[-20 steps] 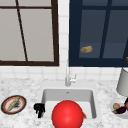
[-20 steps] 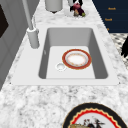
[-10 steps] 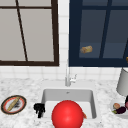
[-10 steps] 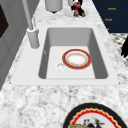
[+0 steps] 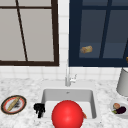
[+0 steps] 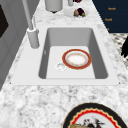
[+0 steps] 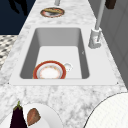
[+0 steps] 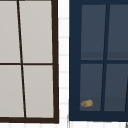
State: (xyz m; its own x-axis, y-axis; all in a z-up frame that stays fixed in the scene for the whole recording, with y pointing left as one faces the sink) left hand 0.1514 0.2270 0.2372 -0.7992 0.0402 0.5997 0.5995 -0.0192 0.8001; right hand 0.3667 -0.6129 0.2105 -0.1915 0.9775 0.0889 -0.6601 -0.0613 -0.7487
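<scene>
Fingers of the left robot hand (image 5: 39, 109) point downward and look loosely curled, though that is hard to judge; it grips nothing and hovers over the desk (image 5: 25, 120) just beside the left rim of the sink (image 5: 67, 95). Nearest on its left lies an ornate plate (image 5: 13, 104) with food, and in the basin rests a red-rimmed plate (image 6: 76, 59) beside the drain. A big red ball (image 5: 67, 114) shows at the sink's front, with the faucet (image 5: 67, 77) behind.
</scene>
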